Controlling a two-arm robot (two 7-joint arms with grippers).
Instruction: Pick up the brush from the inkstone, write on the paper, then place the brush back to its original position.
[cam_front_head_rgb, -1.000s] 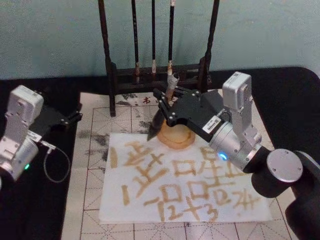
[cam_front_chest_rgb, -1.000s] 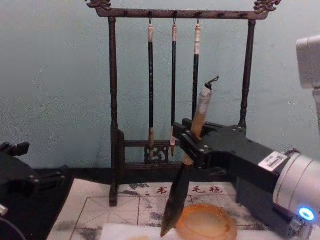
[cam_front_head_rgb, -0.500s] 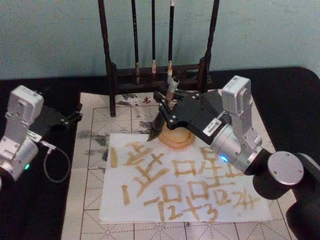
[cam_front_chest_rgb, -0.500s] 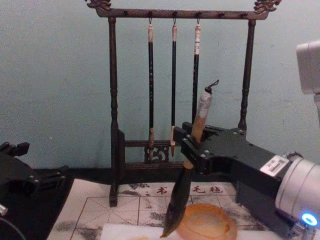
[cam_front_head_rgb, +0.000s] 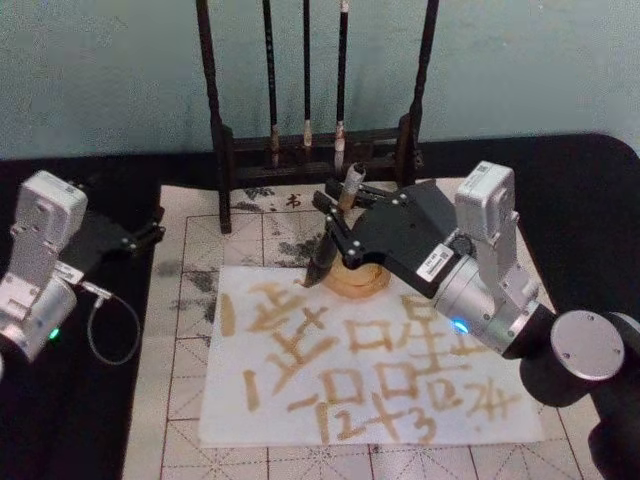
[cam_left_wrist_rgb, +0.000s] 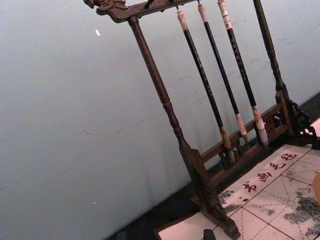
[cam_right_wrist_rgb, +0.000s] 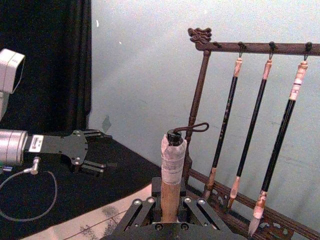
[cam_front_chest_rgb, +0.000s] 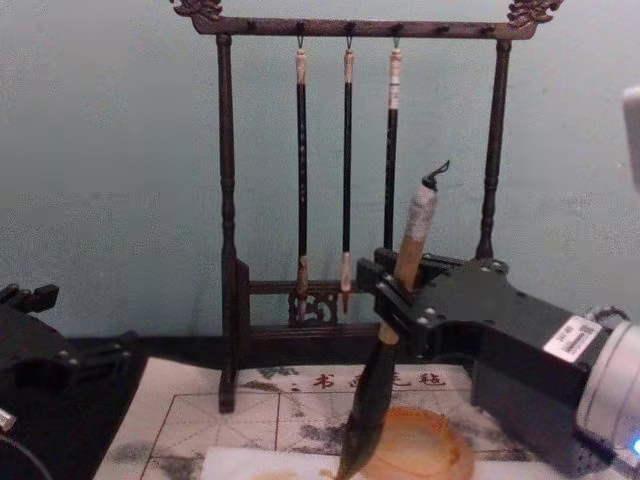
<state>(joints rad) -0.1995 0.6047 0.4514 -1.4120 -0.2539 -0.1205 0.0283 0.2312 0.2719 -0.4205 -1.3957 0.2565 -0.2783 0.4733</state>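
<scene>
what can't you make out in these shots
Brush tip: chest view, cut off by the bottom edge, so contact with the paper is unclear.
Inkstone: head view, largely covered by the right gripper holding the brush.
Brush bristles: right wrist view, hidden below the right gripper.

The brush (cam_front_chest_rgb: 413, 240) had a whitish cap, a tan shaft and a black lower part. The inkstone (cam_front_head_rgb: 355, 285) was orange-amber. The paper (cam_front_head_rgb: 225, 420) was white with tan-yellow characters. The mat (cam_front_head_rgb: 175, 380) was cream and grid-lined, with red characters at twelve o'clock and grey ink stains at ten. The rack (cam_front_chest_rgb: 227, 200) was dark brown and the wall (cam_front_chest_rgb: 100, 150) pale teal.
</scene>
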